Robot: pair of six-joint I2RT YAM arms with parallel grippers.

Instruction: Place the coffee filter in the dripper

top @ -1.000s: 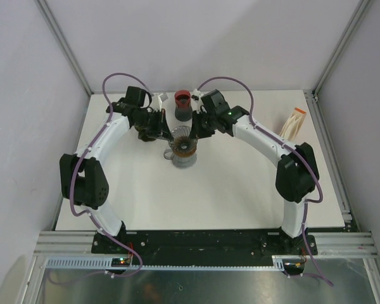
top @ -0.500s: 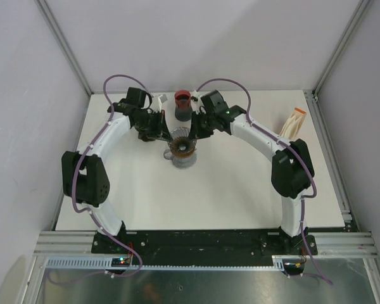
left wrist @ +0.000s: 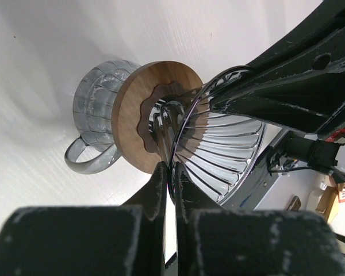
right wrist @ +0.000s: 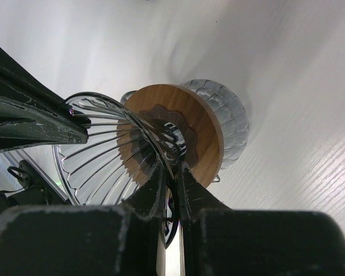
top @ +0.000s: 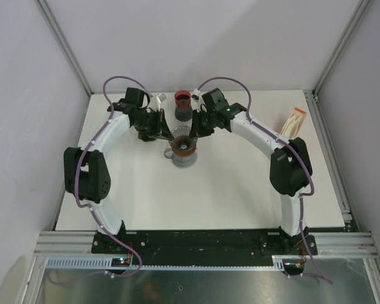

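Note:
The dripper [top: 183,144] is a wire cone with a wooden ring [left wrist: 135,115], and it sits on a clear glass mug [top: 184,159] at the table's middle back. My left gripper [top: 167,132] is shut on the dripper's wire rim from the left; it also shows in the left wrist view [left wrist: 171,172]. My right gripper [top: 199,130] is shut on the rim from the right, as the right wrist view [right wrist: 171,171] shows. The cone [right wrist: 103,155] holds no filter. The tan coffee filters [top: 295,122] stand far off at the back right.
A dark cup with a red top [top: 183,104] stands just behind the dripper, between the two wrists. Small white parts of the grippers show beside it. The enclosure's frame posts and walls close in the back and both sides.
Both grippers and the dripper have moved down slightly. Both arms' elbows moved back. The grips are unchanged.

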